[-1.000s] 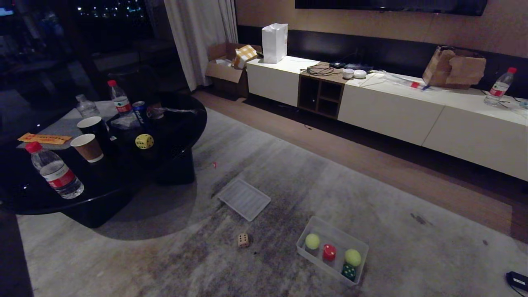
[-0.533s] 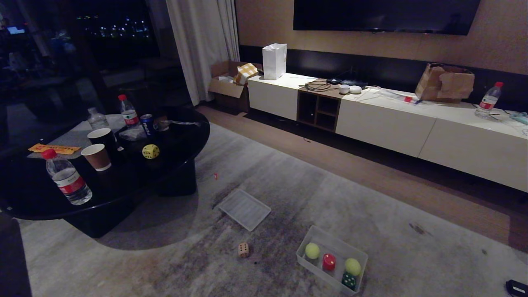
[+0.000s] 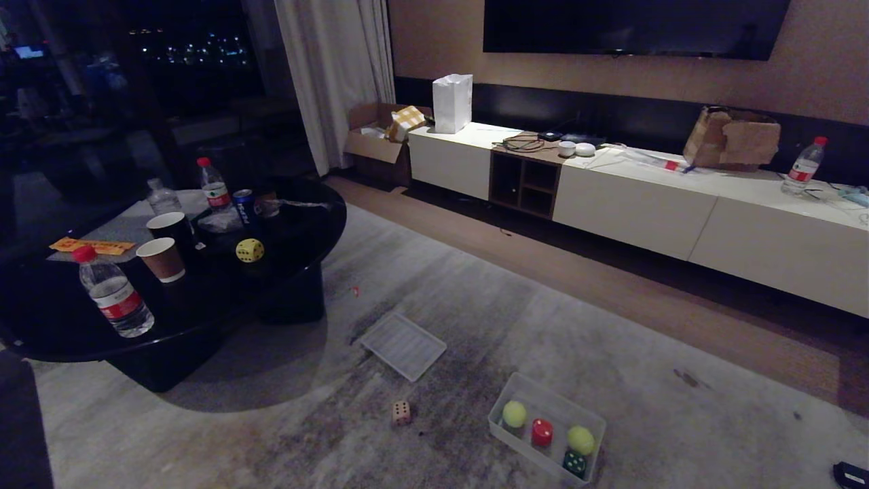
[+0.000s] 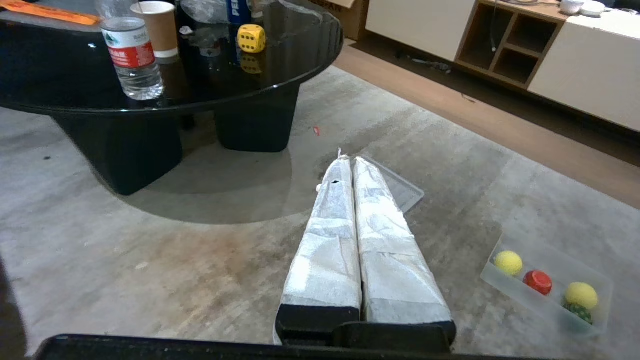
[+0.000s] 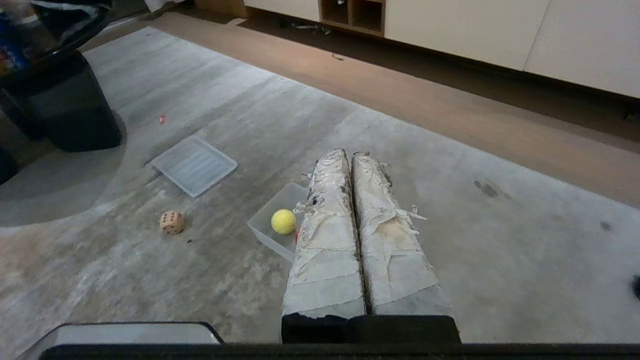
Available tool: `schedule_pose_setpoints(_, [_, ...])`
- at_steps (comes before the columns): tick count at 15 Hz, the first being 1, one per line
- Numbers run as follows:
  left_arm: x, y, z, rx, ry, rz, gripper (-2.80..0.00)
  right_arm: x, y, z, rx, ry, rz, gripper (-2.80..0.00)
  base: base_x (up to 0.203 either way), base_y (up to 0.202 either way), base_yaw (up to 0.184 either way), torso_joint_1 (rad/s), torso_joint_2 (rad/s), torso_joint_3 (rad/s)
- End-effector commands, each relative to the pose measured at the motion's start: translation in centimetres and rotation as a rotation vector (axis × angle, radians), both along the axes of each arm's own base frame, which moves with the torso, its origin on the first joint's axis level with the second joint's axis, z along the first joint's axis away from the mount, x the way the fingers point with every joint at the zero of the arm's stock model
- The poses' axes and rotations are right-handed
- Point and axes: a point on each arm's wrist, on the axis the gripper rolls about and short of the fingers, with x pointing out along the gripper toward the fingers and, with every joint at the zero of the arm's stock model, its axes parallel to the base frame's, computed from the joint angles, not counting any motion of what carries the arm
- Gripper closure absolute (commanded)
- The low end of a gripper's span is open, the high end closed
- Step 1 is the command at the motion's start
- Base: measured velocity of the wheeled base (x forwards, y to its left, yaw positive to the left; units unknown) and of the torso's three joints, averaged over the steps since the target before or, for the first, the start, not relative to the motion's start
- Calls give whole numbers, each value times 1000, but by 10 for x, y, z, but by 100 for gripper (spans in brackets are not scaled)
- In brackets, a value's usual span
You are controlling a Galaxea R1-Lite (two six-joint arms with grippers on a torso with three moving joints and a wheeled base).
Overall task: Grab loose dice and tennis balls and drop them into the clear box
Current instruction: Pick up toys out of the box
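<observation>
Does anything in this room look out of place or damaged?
Two dice are outside the clear box: the tan die lies on the carpet and the yellow die sits on the black table. The box's lid lies apart on the carpet. The tape on the right pincer is frayed.

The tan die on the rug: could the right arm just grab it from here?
Probably not yet. The tan die lies free on the rug, nothing around it, but the right tool hangs shut well above and away.
</observation>
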Motion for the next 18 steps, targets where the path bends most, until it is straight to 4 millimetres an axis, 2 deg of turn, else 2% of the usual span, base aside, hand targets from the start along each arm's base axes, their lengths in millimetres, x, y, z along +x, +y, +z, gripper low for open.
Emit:
schedule_pose_setpoints(1, [0,0,0,-1,3,1,0,0,0,0,0,1,1,0,4,-6,90,3,2,6])
schedule_pose_setpoints(18, [0,0,0,-5,2,1,0,0,0,0,0,1,1,0,0,-7,164,1,3,3])
